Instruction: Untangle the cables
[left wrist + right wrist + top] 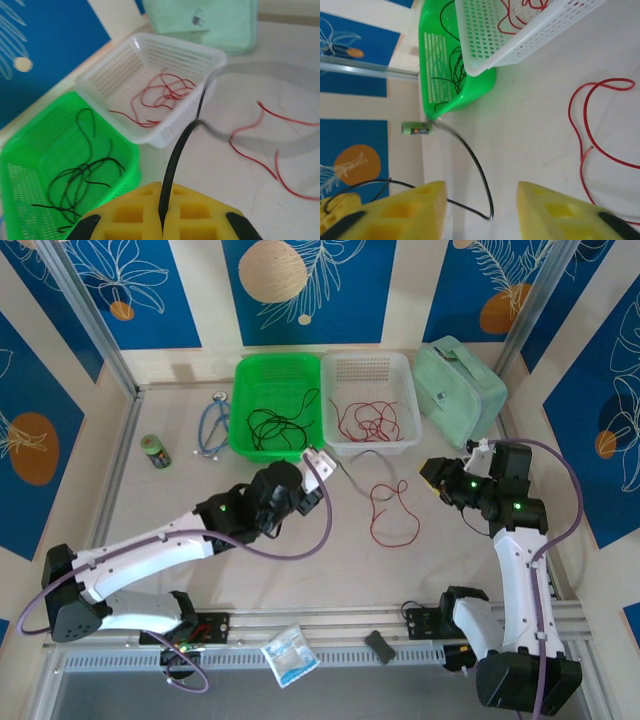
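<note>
- Step in hand: sorting by colour. Your left pincer is clamped on a black wire, the strand pinched in the seam between its closed yellow fingers.
- That pincer sits at the near edge of the baskets, about where the green basket meets the white basket.
- Your right pincer has its fingers apart. The free tail of the black wire bends through the gap between them, and nothing is gripped there.
- Lie of the black wire: from the left pincer it runs to the right along the near side of the white basket, toward the right pincer. Its long axis looks roughly left to right across the surface. The middle stretch is blurred, so you can't trace every bend.
- Other black wires already lie coiled in the green basket, and red wires in the white one.
- One red wire lies loose on the surface between the two arms, near of the white basket. It is a loop with its long axis near to far, apart from the black strand.
- Next move, as I judge it: carry the black wire left and far over the green basket, high enough for the trailing tail to clear the rim, then open the left pincer.
- After that the red loop wants picking up for the white basket.
</note>
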Robot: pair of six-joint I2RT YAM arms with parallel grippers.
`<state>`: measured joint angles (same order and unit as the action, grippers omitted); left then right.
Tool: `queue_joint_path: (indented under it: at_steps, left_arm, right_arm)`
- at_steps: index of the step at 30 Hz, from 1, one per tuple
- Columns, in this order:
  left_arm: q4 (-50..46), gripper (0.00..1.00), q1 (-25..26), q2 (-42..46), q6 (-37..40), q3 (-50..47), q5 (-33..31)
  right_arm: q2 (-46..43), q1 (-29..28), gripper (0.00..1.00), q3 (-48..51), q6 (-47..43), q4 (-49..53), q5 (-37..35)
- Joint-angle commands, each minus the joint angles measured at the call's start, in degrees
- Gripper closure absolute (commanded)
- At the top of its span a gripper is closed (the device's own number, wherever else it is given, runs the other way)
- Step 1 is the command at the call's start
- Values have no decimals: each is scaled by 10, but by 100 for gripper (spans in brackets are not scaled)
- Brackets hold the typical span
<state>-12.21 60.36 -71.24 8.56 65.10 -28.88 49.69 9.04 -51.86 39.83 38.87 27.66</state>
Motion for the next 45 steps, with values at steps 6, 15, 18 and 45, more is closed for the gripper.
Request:
queue_joint_path:
  at_steps: [6,15,18,45]
  left_arm:
    - [-47,100,-55,-55,-6,164,-39]
    - [-43,100,-188,-158,6,299,-16]
    - [-43,100,-229,-204,6,334,-4]
    - [-142,95,-374,-528,-161,428,-40]
  right_arm:
    - [-12,0,35,-1,-39,16,16]
    - [36,-101,33,35,-74,59,-158]
    - [71,-164,31,44,-65,48,-234]
    - [331,-283,73,-39,-82,33,-487]
